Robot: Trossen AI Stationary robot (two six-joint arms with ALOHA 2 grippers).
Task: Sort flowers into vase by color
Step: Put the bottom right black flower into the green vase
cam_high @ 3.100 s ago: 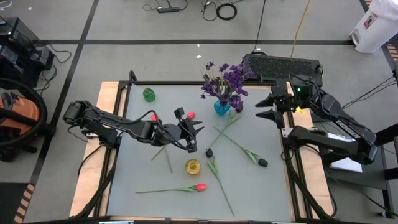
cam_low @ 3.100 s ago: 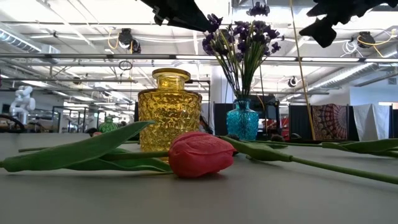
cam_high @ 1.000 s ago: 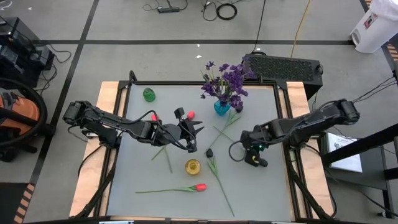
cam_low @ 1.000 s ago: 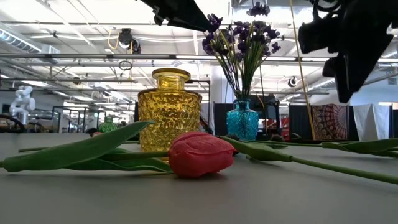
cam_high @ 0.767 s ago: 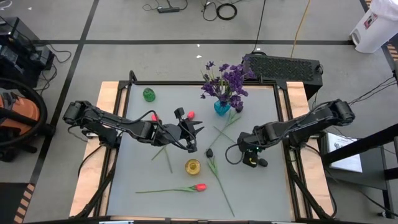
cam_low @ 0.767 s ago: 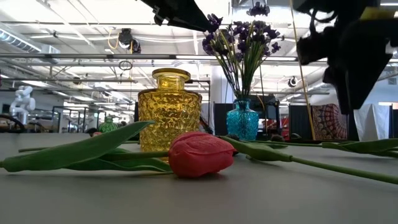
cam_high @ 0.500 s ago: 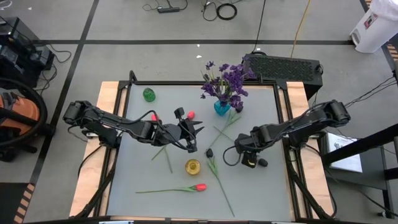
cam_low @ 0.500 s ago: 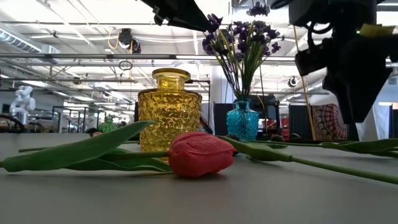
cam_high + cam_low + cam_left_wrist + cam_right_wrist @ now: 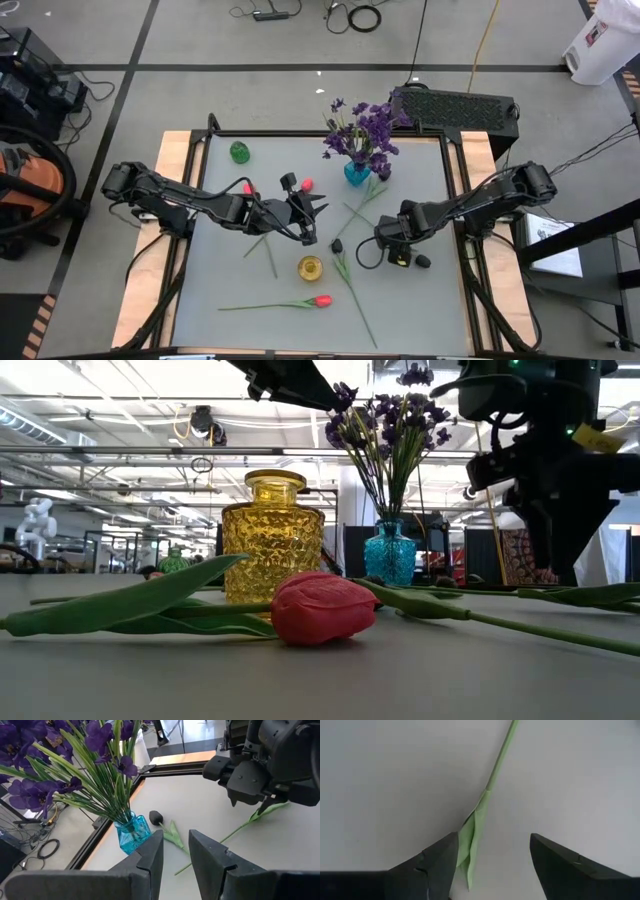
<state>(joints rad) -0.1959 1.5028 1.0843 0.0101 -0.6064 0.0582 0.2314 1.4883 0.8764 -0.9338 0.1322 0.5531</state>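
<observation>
Purple blooms (image 9: 362,131) in teal glass vase (image 9: 356,173). Yellow vase (image 9: 310,267) has diamond-textured glass, green vase (image 9: 239,152) ribbed. Red tulip (image 9: 320,300), near-black tulip bud (image 9: 423,261), green stems. Surface (image 9: 400,310) grey, arms dark.

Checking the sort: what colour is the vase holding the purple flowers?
Turquoise blue glass vase, clearest in the left wrist view.

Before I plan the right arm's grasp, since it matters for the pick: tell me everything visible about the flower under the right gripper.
The dark tulip lies flat on the grey table, near its right edge: a near-black bud on a thin green stem with a folded, plastic-looking leaf. The stem runs from the bud toward the blue vase. The right gripper hovers over the leaf, jaws open astride it, not gripping.
</observation>
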